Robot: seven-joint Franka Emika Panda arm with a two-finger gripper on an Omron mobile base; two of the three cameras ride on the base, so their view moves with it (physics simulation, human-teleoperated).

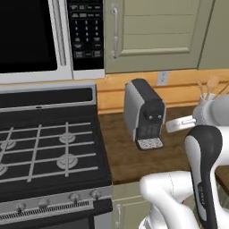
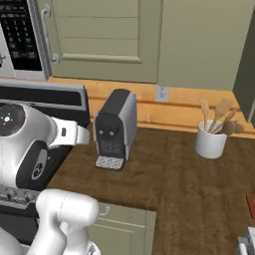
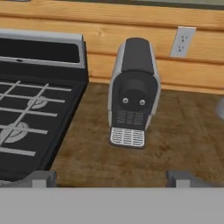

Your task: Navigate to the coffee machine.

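Note:
The coffee machine (image 1: 145,114) (image 2: 115,128) (image 3: 133,94) stands upright on the wooden counter just right of the stove, against the wood backsplash. It has silver-grey sides, a black front and top, two small buttons and a grated drip tray at its base. In the hand view it sits straight ahead, facing the camera. My gripper (image 3: 113,178) is open, its two dark fingertips (image 3: 41,177) wide apart with nothing between them, held back from the machine above the counter's front.
A black gas stove (image 1: 44,147) (image 3: 30,113) borders the counter on the left, with a microwave (image 1: 44,36) above it. A white holder of wooden utensils (image 2: 210,139) stands to the right. A wall outlet (image 3: 183,41) is behind the machine. Upper cabinets (image 1: 152,31) hang overhead.

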